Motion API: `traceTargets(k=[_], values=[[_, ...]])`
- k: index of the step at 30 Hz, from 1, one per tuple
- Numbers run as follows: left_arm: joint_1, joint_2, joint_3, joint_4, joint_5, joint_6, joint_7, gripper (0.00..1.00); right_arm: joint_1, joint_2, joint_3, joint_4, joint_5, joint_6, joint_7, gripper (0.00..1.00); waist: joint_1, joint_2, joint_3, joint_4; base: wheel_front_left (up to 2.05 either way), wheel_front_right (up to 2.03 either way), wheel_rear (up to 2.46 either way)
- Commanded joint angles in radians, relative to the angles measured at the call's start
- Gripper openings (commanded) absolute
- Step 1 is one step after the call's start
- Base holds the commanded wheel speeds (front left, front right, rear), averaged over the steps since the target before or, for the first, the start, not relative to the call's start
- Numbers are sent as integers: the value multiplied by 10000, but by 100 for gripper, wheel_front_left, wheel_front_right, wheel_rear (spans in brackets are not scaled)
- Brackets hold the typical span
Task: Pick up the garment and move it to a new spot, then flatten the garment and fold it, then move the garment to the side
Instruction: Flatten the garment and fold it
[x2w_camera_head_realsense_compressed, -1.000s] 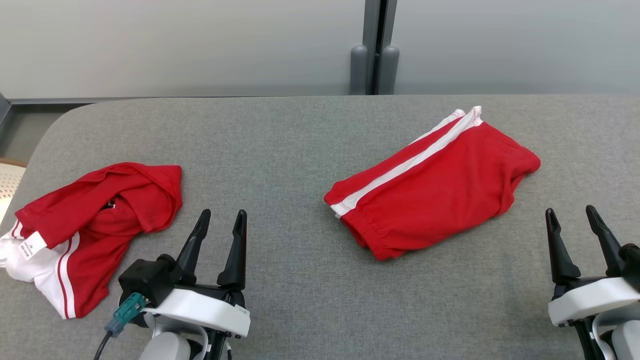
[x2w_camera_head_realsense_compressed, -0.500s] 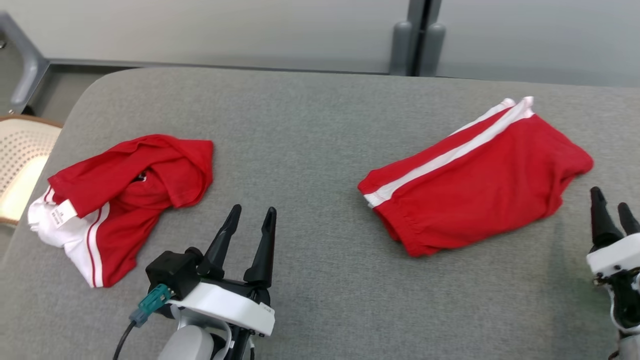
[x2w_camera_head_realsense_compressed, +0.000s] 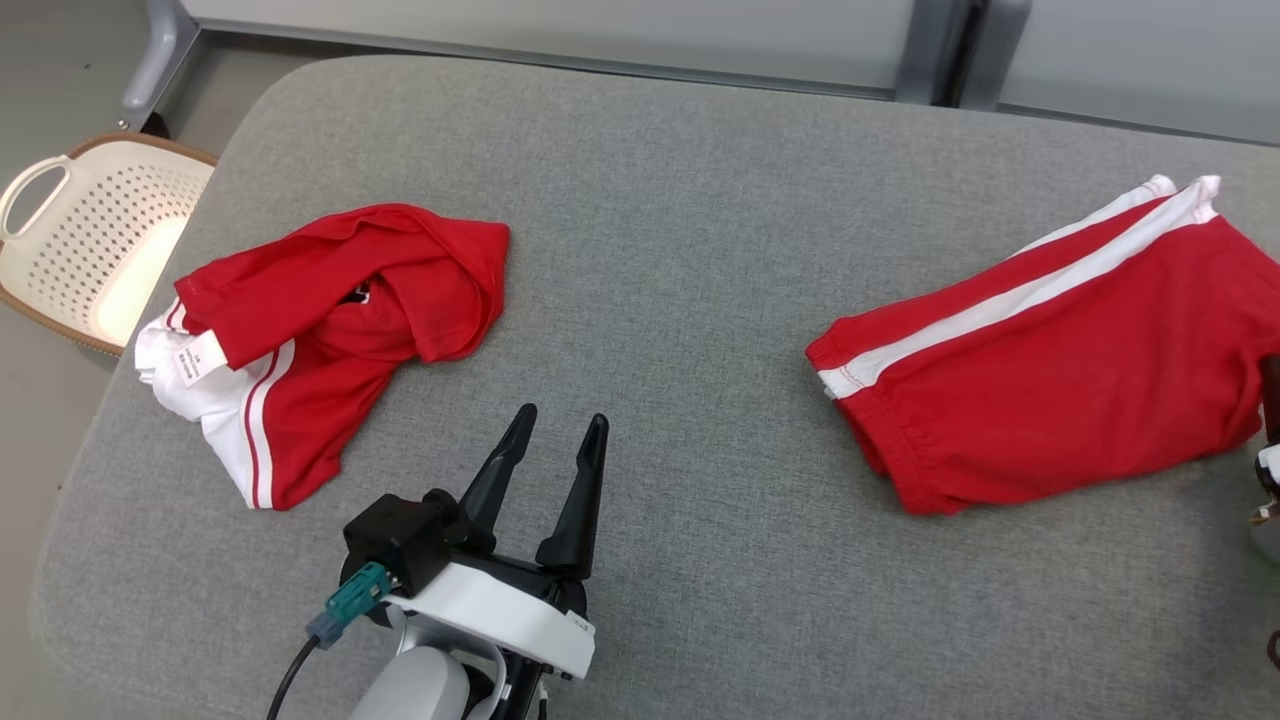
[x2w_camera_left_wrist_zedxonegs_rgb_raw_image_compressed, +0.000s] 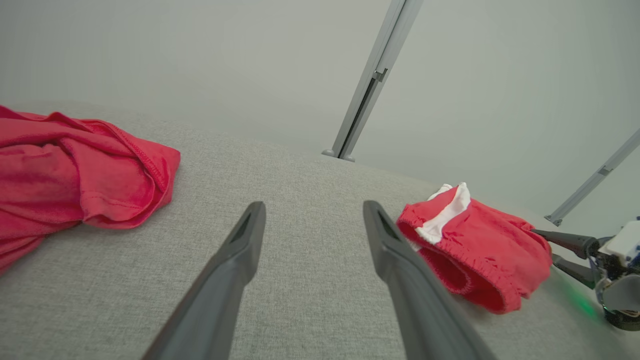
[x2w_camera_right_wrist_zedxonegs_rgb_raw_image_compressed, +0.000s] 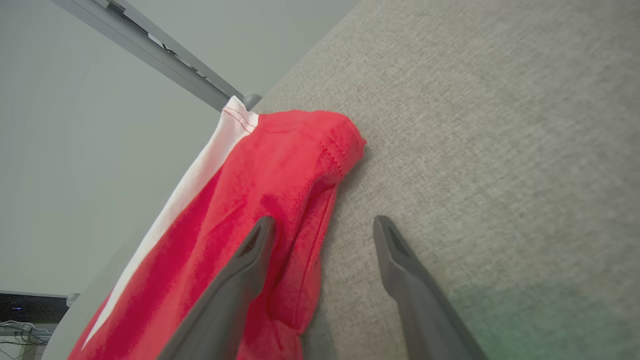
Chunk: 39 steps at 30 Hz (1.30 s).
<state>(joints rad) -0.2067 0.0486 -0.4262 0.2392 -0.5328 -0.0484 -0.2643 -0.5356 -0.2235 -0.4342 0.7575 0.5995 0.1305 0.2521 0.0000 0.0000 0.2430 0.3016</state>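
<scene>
A crumpled red and white garment (x2w_camera_head_realsense_compressed: 330, 320) lies at the table's left, its red folds (x2w_camera_left_wrist_zedxonegs_rgb_raw_image_compressed: 75, 175) to the left of my left gripper. Folded red shorts with a white stripe (x2w_camera_head_realsense_compressed: 1040, 380) lie at the right. My left gripper (x2w_camera_head_realsense_compressed: 560, 430) stands open above bare table between the two, nothing between its fingers (x2w_camera_left_wrist_zedxonegs_rgb_raw_image_compressed: 312, 207). My right gripper (x2w_camera_head_realsense_compressed: 1270, 390) shows at the right edge, beside the shorts. It is open (x2w_camera_right_wrist_zedxonegs_rgb_raw_image_compressed: 323, 222), one finger over the shorts' hem (x2w_camera_right_wrist_zedxonegs_rgb_raw_image_compressed: 280, 200), the other over the table. From the left wrist it shows past the shorts (x2w_camera_left_wrist_zedxonegs_rgb_raw_image_compressed: 545, 245).
The grey padded table (x2w_camera_head_realsense_compressed: 700, 180) has a rounded left corner. A cream perforated basket (x2w_camera_head_realsense_compressed: 90, 240) stands on the floor beyond that corner. Grey wall panels and a post (x2w_camera_left_wrist_zedxonegs_rgb_raw_image_compressed: 370, 85) rise behind the table.
The head camera has swung left and down, bringing the basket into view and shifting both garments right. My right gripper now sits at the picture's right edge, against the shorts.
</scene>
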Motion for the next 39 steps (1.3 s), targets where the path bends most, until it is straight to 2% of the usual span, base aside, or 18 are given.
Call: traceTargets(k=[1,8,14,24,25,26,27,28,29,31,39], values=[[-128,40,-26,-55,-7,59,1,100,-199,-78,-115,137,-201,3,61,100,0,0,132,107,0,0,0],[-378,37,-376,-178,-197,173,1,100,-875,-17,-750,957,-789,2,702,100,0,0,474,343,0,0,0],[-514,37,-516,-230,-250,230,1,100,-1343,58,-872,1307,-1123,2,1250,100,0,0,637,469,0,0,0],[-646,36,-597,-228,-421,270,1,100,-2018,-57,-882,1470,-1686,2,1155,100,0,0,803,663,0,0,0],[-648,36,-594,-217,-441,277,1,100,-2042,-72,-821,1425,-1680,2,1093,89,0,0,809,661,0,0,0],[-654,36,-587,-200,-450,282,1,100,-2037,-101,-786,1393,-1655,2,1050,72,0,0,811,656,0,0,0],[-660,36,-576,-184,-468,286,1,100,-2006,-142,-765,1381,-1624,2,991,48,0,0,808,646,0,0,0],[-666,36,-569,-171,-495,291,1,100,-1963,-187,-742,1386,-1605,2,930,37,0,0,799,636,0,0,0],[-672,36,-563,-154,-511,296,1,100,-1917,-223,-727,1379,-1577,2,831,18,0,0,785,619,0,0,0],[-677,36,-538,-116,-505,305,1,100,-1854,-286,-787,1386,-1489,0,600,0,0,0,738,560,0,0,0],[-637,36,-365,-29,-413,298,1,100,-1552,-357,-519,987,-785,2,-162,0,0,0,451,213,0,0,0]])
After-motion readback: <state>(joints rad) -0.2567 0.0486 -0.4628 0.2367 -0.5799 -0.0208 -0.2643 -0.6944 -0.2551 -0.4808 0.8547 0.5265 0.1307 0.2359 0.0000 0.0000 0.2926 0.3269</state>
